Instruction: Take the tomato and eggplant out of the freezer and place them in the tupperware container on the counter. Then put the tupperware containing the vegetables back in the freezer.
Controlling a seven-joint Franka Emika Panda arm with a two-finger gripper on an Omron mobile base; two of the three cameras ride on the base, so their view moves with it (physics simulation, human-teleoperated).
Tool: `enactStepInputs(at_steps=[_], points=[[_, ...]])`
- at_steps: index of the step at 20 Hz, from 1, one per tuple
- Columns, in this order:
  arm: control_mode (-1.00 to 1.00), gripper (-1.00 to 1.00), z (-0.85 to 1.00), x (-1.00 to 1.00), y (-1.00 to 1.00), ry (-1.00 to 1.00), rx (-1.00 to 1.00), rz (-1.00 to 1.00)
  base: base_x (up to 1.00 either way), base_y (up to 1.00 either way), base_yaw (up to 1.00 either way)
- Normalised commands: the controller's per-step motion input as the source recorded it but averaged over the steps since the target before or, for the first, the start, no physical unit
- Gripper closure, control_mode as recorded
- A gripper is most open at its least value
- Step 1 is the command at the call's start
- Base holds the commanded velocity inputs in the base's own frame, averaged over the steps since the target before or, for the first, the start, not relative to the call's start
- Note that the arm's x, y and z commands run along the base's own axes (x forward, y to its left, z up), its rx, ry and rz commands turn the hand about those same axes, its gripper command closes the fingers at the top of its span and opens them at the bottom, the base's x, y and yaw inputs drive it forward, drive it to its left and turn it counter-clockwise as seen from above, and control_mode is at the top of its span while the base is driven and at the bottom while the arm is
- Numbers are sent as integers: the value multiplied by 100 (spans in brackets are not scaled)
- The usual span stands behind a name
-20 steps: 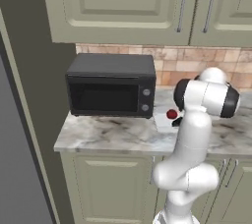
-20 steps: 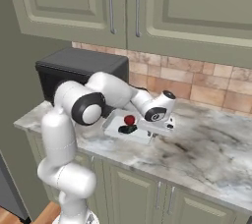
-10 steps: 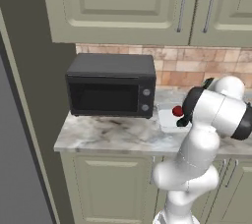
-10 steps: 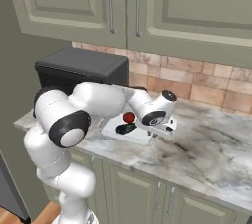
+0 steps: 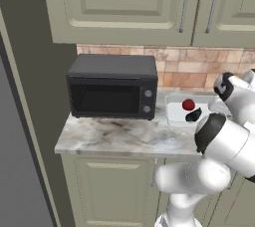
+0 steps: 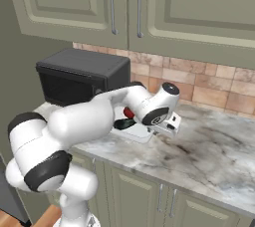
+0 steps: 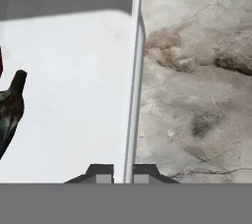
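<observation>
On the worktop [image 5: 109, 134], right of the microwave [image 5: 112, 93], I'm seeing the tupperware container [image 5: 175, 116] sitting flat w/ both veg already inside: tomato [image 5: 188, 104] toward the back, eggplant [image 5: 193, 115] just in front of it, near each other. So the loading part looks done, I reckon; what's left is carrying the tray to the freezer [image 5: 15, 136], whose dark side is showing at far left, well apart from the tray.

I'm reading the end effector [image 7: 123, 173] as clenched on the tupperware container's rim: hand cam is showing the thin wall running straight down between the two tips, one tip inside the tray, one outside over the marble. That's why the wrist is coming in low from the tray's right side — a rim pinch keeps the tray level so the veg aren't rolling.

Eggplant is lying near the middle of the tray floor, clear of the pinched wall, so nothing's crowding the grip. Edge grip means I'm expecting sag on lift, so going slow.
</observation>
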Motion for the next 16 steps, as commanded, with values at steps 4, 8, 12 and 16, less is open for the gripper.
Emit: enactStepInputs(at_steps=[4, 8, 12, 16], points=[[-100, 100, 67, -63, 14, 0, 0, -1, 0, 0, 0], [-100, 100, 59, -48, 37, -3, 0, 0, 0, 0, 0], [-100, 100, 31, -52, 47, -2, 0, 4, 0, 0, 0], [-100, 100, 20, -51, 60, 0, 0, 5, 0, 0, 0]])
